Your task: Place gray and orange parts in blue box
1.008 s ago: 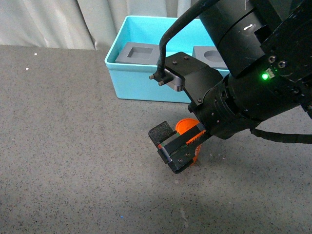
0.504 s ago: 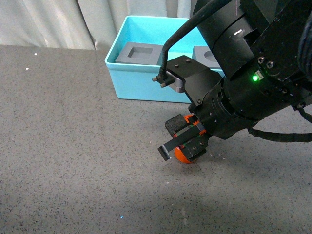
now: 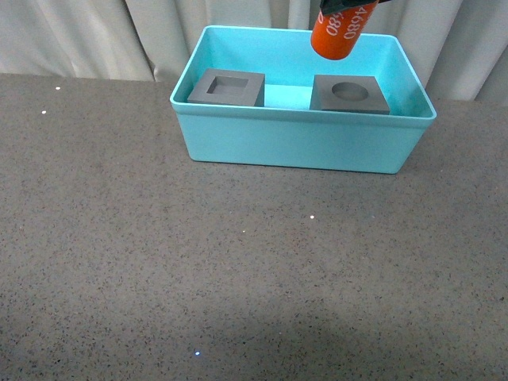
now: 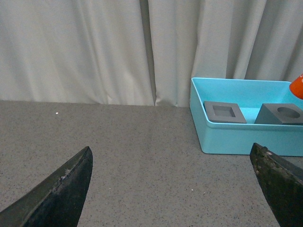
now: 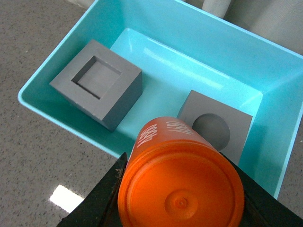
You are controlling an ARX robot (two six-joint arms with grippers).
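My right gripper has its dark jaws clamped on either side of a smooth orange plastic cylinder with white numerals, held in the air. Below the jaws sits a large turquoise-blue plastic box. Inside it rest a matte gray cube with a square recess and a matte gray cube with a round recess. My left gripper has its jaws spread wide, gripping nothing, with the box well ahead of them.
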